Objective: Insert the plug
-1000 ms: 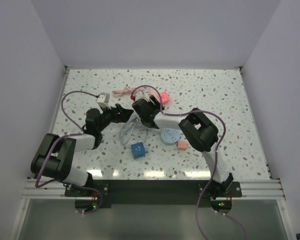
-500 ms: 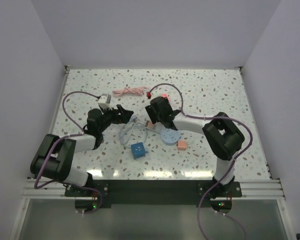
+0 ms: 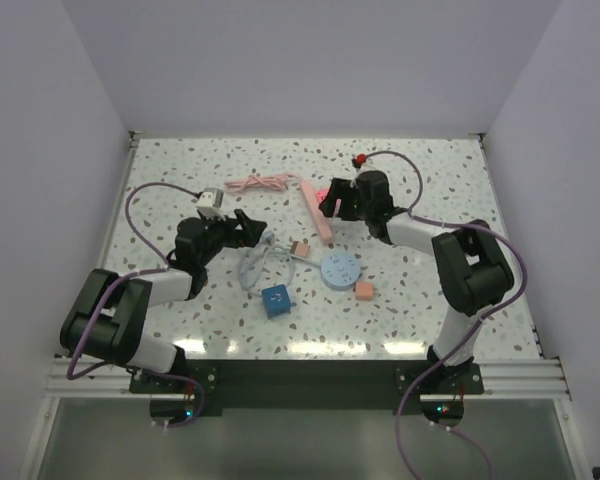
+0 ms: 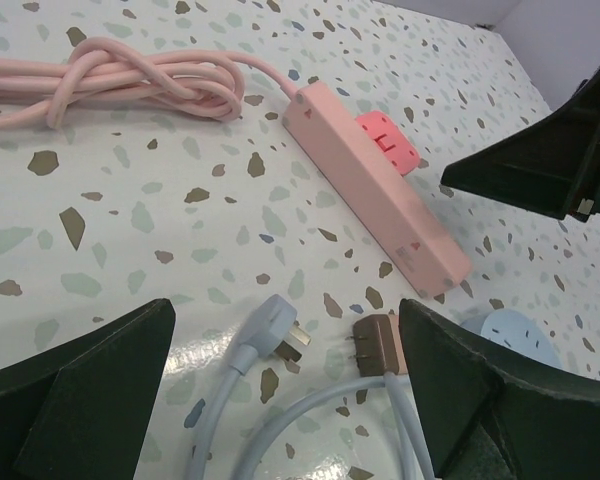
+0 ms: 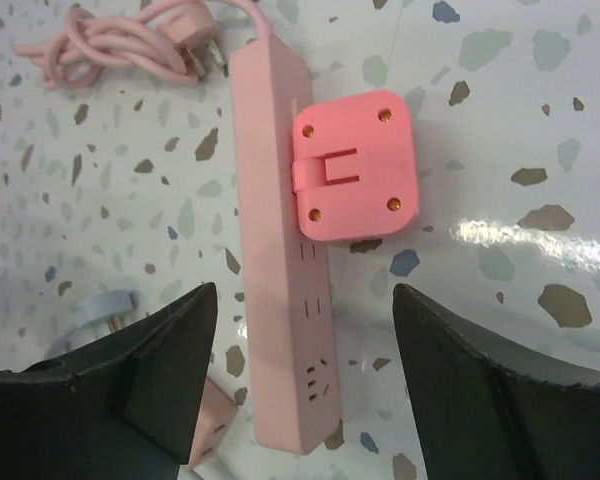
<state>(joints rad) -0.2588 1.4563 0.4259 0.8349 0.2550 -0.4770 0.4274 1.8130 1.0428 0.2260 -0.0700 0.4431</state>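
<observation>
Counting from the arm side out, everything relative to the pink power strip. Nearest on the tabletop, well short of the strip's near end, are one blue cube, one small salmon cube and one pale blue disc. The cube has a pale mark on top, too small for me to read.

Next is one loop of pale blue cable. Plugs: three. The pale blue plug lies flat near the strip's near end, prongs pointing toward it, not touching it. The brown plug sits just beside it, closer to that end, prongs facing the blue one. The third is the pink plug on the strip's own cord, up at the far end.

The left fingers are spread wide with nothing in them. The pale blue plug lies on the tabletop in the gap between them. The right fingers are spread too and hold nothing. They hang over the strip's near half.

There's one strip, with socket slots visible but no lettering I can make out. One hot-pink adapter block lies against its long side, prong folded flat. One knotted pink cord lies at the far end.
</observation>
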